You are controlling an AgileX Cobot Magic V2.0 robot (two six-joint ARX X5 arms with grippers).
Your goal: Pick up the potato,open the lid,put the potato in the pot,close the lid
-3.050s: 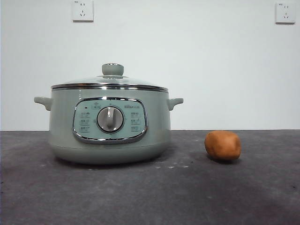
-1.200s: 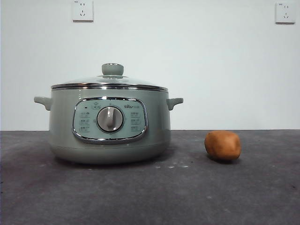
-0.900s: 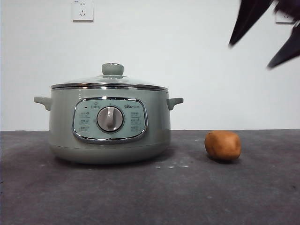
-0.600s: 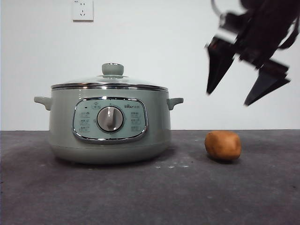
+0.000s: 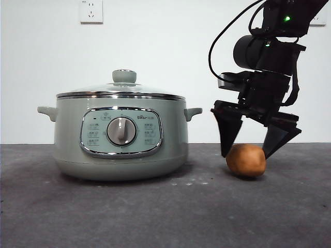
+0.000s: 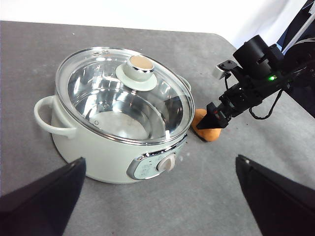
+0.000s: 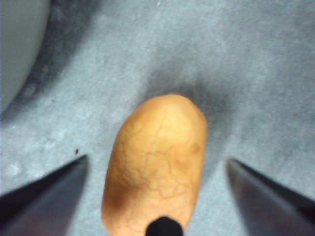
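In the front view the right gripper (image 5: 249, 153) hangs from a dark arm in the upper right of the frame, its two black jaws spread wide and reaching down on either side of the potato (image 5: 246, 160). The jaw tips sit level with the top half of the potato, one to its left and one to its right; whether they touch the skin cannot be told from here. The potato lies on the grey table (image 5: 155, 217) in the lower right part of the frame, near the pot (image 5: 120, 138) but apart from it.

The right wrist view shows the same from above: the potato (image 7: 155, 167) fills the middle of the frame, orange-brown with fine cracked lines, resting on the grey surface between the two wide-spread jaws, with clear gaps of table showing on both sides. A pale green curve of the pot's wall (image 7: 17, 44) shows in the upper left corner.

The pot stands left of centre in the front view, its control panel and silver dial (image 5: 121, 131) facing the camera. The lid (image 5: 121, 91) sits closed on its rim, the green knob (image 5: 124, 76) upright on top.

The left gripper (image 6: 157, 196) is held well above the table, looking down on the pot (image 6: 98, 152) and the glass lid (image 6: 123, 96); its jaws are spread wide at the lower corners of that frame and hold nothing. Two wall sockets (image 5: 91, 11) sit high on the white wall
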